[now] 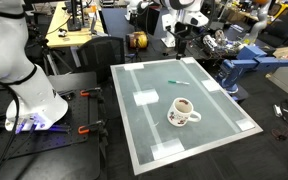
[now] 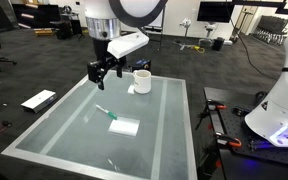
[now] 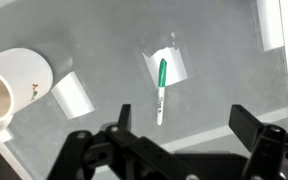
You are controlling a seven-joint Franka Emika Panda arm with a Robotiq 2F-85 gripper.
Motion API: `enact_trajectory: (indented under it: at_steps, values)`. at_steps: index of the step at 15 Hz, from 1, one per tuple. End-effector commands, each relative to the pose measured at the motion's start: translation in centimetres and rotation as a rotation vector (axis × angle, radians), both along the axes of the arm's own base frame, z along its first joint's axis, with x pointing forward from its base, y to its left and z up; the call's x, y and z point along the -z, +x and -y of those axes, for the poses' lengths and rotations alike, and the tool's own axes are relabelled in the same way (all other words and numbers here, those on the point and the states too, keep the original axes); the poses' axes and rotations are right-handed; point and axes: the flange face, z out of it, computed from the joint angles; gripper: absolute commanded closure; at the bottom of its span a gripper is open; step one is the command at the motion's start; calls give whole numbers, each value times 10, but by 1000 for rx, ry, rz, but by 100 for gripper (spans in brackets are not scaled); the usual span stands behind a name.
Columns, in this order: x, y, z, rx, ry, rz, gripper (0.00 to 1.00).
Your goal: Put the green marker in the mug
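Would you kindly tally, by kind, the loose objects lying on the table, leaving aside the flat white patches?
Markers: 1, the green marker
Mugs: 1, the mug
Total: 2

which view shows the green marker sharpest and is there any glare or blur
Wrist view: the green marker is sharp and evenly lit, while the gripper at the bottom edge is dark and out of focus. In both exterior views it is only a thin, small streak. In an exterior view the table shows a pale, hazy sheen across its glossy top.
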Motion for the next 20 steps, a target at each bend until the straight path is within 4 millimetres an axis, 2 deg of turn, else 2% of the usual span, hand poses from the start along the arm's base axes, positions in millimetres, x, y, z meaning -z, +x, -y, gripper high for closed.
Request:
enact_trajectory:
  at_steps: [1,4,9,12,13,14,17,20]
  values:
    - [27,27,5,18,44,25,0]
    - [57,38,11,48,69,28,0]
    - [110,39,20,98,85,-41,0]
    - [134,38,28,126,90,-77,0]
    - [139,39,30,127,89,-82,0]
    - [135,31,27,128,75,-86,0]
    - [144,33,31,135,72,-94,0]
    - [135,39,31,148,52,-61,0]
